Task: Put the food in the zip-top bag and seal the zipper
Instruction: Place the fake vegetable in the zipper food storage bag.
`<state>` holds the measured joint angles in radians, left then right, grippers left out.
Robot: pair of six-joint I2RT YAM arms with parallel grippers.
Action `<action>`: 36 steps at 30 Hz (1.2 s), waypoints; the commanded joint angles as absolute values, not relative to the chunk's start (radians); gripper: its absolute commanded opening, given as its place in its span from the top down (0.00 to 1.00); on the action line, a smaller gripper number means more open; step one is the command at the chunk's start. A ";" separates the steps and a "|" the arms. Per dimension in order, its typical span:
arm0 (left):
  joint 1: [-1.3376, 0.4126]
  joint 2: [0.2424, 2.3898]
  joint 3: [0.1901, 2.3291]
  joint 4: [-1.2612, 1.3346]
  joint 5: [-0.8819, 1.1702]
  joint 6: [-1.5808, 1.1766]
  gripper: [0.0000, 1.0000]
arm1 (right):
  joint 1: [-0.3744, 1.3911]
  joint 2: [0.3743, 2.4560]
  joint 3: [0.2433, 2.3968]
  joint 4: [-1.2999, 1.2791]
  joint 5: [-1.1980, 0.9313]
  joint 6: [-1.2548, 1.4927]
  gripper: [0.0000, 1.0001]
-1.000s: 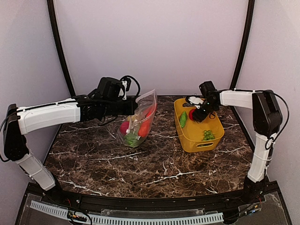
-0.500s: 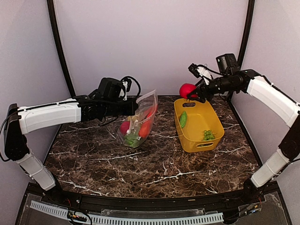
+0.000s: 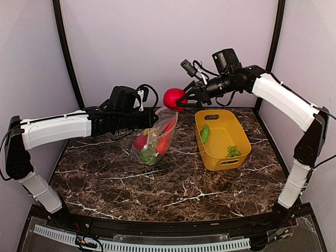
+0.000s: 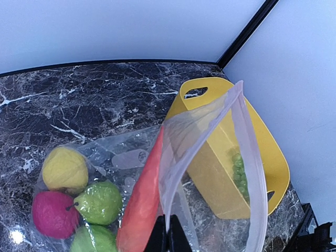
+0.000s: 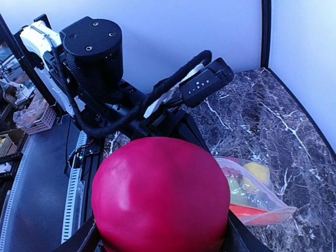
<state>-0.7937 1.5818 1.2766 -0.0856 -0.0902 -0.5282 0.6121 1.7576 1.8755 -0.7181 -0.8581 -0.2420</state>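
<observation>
You had your right arm (image 3: pixel 283 100) reached out high over the table (image 3: pixel 173 189). The right jaws were clenched around a red round fruit (image 3: pixel 173 98). The fruit was up in the air, right above the top corner of the bag (image 3: pixel 154 137). In the right wrist view the red fruit filled the bottom of the picture, and you could only see a bit of dark finger at each side of it. Your left arm (image 3: pixel 58 128) came in from the other side. The left jaws were pinched tight on the bag's edge, holding that side up off the table. The bottom of the bag sat on the table and its mouth was open. The zipper (image 4: pixel 251 157) ran along the open edge as a thin pale strip. The two sides of the mouth were apart. Inside the bag you had a yellow fruit (image 4: pixel 64 169), a pink-red fruit (image 4: pixel 51 214), a green fruit (image 4: pixel 100 202) and a long red pepper (image 4: pixel 142 199). More green showed at the very bottom of the left wrist view. The yellow basket (image 3: pixel 223 163) stood on the table just beside the bag, on the right. In the basket lay the green cucumber (image 3: pixel 205 133) near the back and the green grapes (image 3: pixel 232 151) near the front.
</observation>
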 commanded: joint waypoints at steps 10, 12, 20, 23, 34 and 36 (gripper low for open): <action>-0.785 1.474 1.306 -0.003 -0.004 -0.587 0.99 | 0.638 1.856 1.895 -0.704 -0.874 -0.187 0.51; -0.785 1.470 1.305 -0.003 -0.003 -0.592 0.99 | 0.639 1.871 1.899 -0.709 -0.850 -0.175 0.50; -0.784 1.449 1.283 0.053 -0.012 -0.614 0.99 | 0.675 1.945 1.925 -0.779 -0.715 -0.201 0.50; -0.785 1.452 1.270 0.058 -0.015 -0.620 0.99 | 0.699 1.955 1.928 -0.794 -0.671 -0.221 0.49; -0.784 1.463 1.262 0.051 -0.039 -0.608 0.99 | 0.742 1.951 2.040 -0.848 -0.701 -0.216 0.21; -0.782 1.461 1.261 0.040 -0.050 -0.602 0.99 | 0.738 1.934 2.055 -0.859 -0.698 -0.221 0.18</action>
